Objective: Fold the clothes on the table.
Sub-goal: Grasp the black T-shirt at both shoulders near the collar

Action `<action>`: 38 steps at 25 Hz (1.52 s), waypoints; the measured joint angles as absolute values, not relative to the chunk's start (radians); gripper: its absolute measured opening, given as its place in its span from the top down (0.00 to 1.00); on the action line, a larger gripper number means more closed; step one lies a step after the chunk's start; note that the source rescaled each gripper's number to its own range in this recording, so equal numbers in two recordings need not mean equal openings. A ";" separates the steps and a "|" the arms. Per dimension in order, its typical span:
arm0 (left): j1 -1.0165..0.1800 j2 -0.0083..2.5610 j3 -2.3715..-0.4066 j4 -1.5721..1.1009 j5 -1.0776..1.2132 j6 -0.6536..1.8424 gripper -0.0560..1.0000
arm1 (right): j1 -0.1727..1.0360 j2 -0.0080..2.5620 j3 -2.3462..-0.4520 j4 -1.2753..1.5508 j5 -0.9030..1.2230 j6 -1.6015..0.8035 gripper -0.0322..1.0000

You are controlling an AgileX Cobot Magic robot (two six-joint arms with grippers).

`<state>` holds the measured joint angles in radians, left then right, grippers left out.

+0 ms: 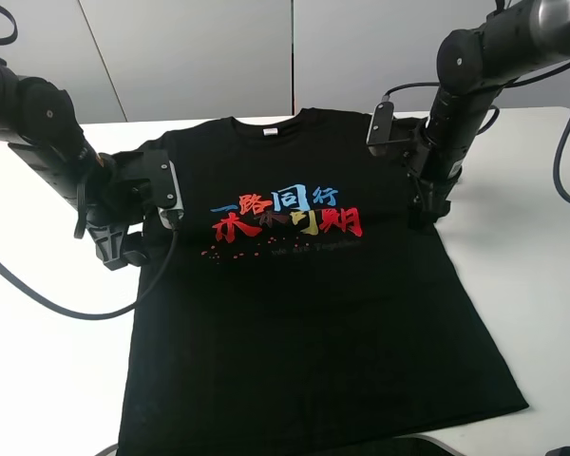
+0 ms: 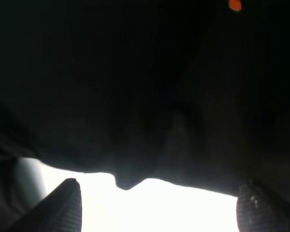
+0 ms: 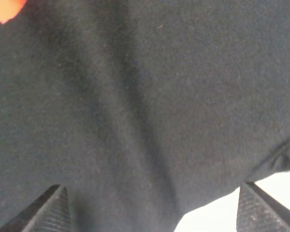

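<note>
Left tool (image 1: 123,249) is being held at the shirt's left shoulder edge, jaws wide apart, nothing clamped. Black T-shirt (image 1: 304,313) is being carried flat by the white bench (image 1: 47,380), print up, collar at the far side. Right tool (image 1: 427,211) is being held low at the right shoulder edge, jaws also apart, with fabric lying between the fingers (image 3: 53,210).

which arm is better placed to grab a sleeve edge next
Probably left: the left jaws stand open at the T-shirt edge, bare table between them. The right jaws sit over flat cloth, edge off to one side.
</note>
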<state>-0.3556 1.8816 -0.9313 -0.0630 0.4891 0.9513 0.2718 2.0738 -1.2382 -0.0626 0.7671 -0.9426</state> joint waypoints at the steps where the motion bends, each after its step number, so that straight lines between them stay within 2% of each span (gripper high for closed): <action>1: -0.356 1.886 -0.931 -0.063 0.482 0.951 0.14 | 0.272 2.078 -1.238 -0.063 0.762 -0.949 0.25; 16: -0.356 1.938 -0.932 -0.059 0.398 0.951 0.14 | 0.269 2.107 -1.240 -0.038 0.697 -0.969 0.25; 30: -0.356 1.966 -0.944 -0.065 0.378 0.951 0.14 | 0.269 2.111 -1.240 0.033 0.675 -1.021 0.30; 33: -0.356 1.966 -0.949 -0.067 0.382 0.951 0.14 | 0.269 2.111 -1.240 0.041 0.680 -1.021 0.37; 35: -0.356 1.966 -0.949 -0.067 0.383 0.951 0.17 | 0.269 2.113 -1.240 0.041 0.682 -1.021 0.46; 36: -0.356 1.968 -0.949 -0.071 0.388 0.951 0.21 | 0.269 2.113 -1.240 0.041 0.682 -1.021 0.50; 38: -0.359 1.971 -0.949 -0.076 0.396 0.951 0.35 | 0.269 2.113 -1.240 0.043 0.684 -1.021 0.58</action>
